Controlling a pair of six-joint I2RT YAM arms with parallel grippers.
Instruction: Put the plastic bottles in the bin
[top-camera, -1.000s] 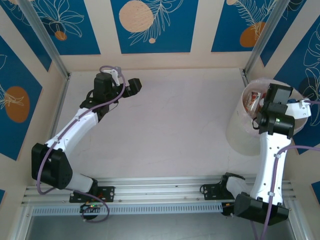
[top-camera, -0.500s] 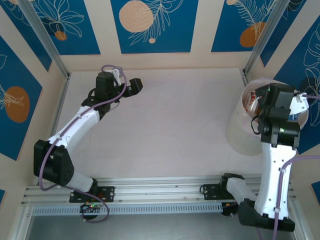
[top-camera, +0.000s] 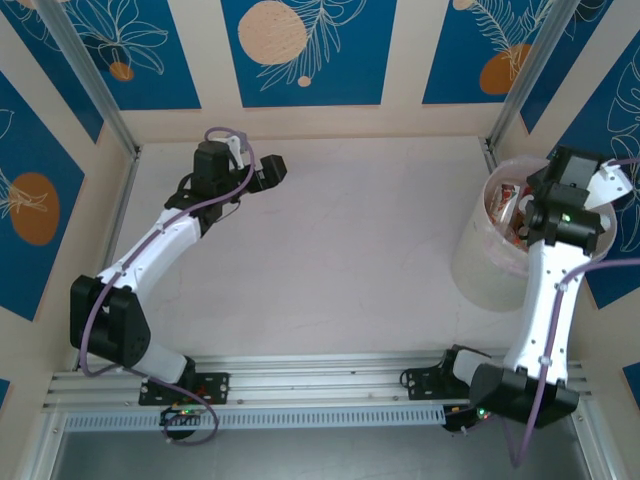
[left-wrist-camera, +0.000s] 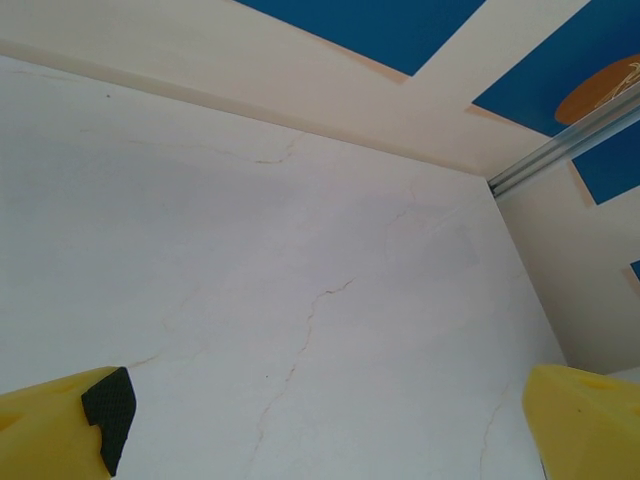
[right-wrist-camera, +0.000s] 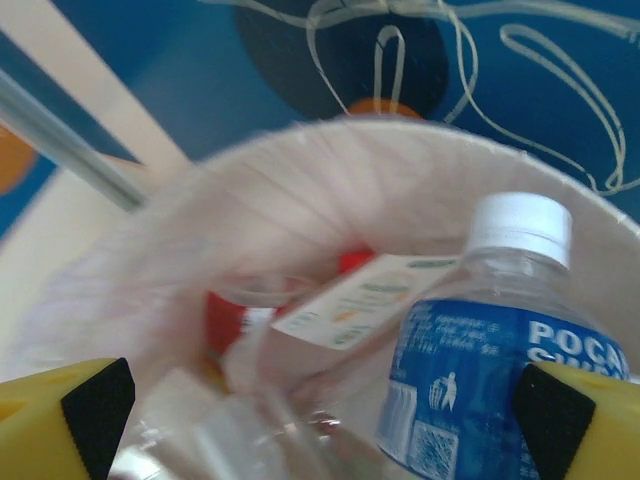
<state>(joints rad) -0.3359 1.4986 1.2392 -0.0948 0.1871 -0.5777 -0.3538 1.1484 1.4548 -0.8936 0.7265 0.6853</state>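
The right gripper (right-wrist-camera: 320, 420) hangs over the mouth of the bin (top-camera: 480, 270), its fingers spread wide apart and clamped on nothing. Just below them a blue-labelled bottle (right-wrist-camera: 500, 340) with a white cap lies against the bin's inner wall. It sits close to the right finger, but it looks to be resting on the pile rather than held. Beside it, deeper in, are a white-labelled bottle (right-wrist-camera: 365, 295) and something red (right-wrist-camera: 225, 320), blurred in the picture.

The bin stands by the table's (top-camera: 350, 250) right edge, towards the far right corner. That puts it within easy reach of the right arm, which would explain why that arm does the dropping. Jaws this wide over the opening fit a release.

The left gripper (top-camera: 272, 170) hovers near the table's far left corner, jaws also fully apart, above bare pale tabletop. It looks parked out of the way.

Every bottle I can make out lies inside the bin, so the task seems about finished.
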